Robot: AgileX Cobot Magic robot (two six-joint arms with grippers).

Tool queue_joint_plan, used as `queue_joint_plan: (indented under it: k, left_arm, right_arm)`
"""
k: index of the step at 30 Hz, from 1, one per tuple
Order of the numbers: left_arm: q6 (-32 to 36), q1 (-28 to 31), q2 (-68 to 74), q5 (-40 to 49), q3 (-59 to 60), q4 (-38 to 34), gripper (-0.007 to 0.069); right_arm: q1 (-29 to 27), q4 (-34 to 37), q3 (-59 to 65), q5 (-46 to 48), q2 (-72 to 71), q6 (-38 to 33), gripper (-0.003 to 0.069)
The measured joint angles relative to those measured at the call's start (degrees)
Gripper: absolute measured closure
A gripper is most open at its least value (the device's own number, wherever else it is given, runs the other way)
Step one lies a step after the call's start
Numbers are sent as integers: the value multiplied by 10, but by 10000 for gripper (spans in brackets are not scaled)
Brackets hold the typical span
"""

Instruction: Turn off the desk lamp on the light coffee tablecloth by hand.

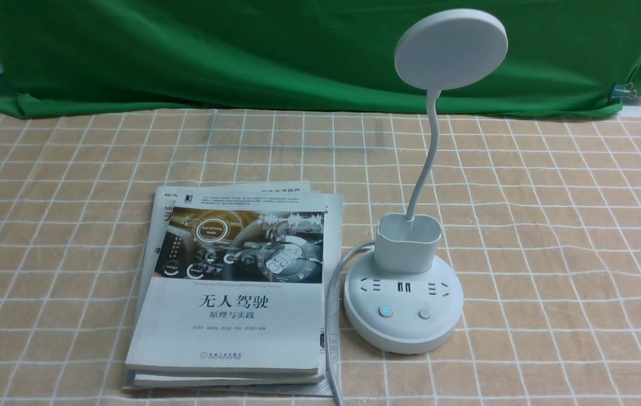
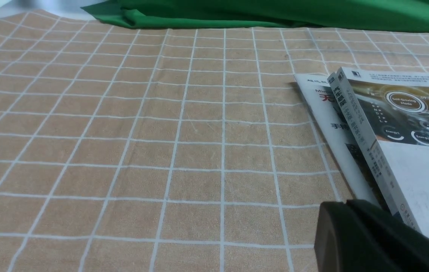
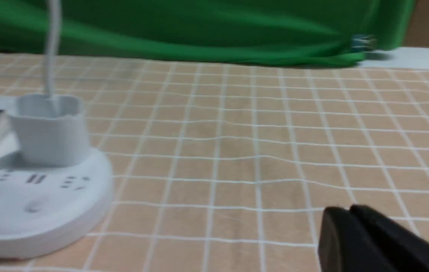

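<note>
Open tablecloth (image 1: 569, 237) right of desk lamp (image 1: 408, 242)

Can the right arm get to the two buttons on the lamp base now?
Probably yes. Only bare tablecloth lies between the right gripper and the desk lamp, and its buttons sit on the near side of the base.

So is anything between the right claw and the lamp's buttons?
Nothing visible. In the right wrist view only bare cloth lies between the right claw and the lamp. The books lie on the lamp's far side, out of the way.
</note>
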Motion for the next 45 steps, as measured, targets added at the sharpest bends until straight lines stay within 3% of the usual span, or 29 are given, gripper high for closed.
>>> queue_joint_plan:
  k: [20, 45]
  left_arm:
    - [1, 0, 0, 0, 0, 0, 620]
    - [0, 0, 0, 0, 0, 0, 620]
  right_arm:
    - [-5, 0, 4, 6, -42, -1, 624]
    - [-5, 0, 4, 6, -42, -2, 549]
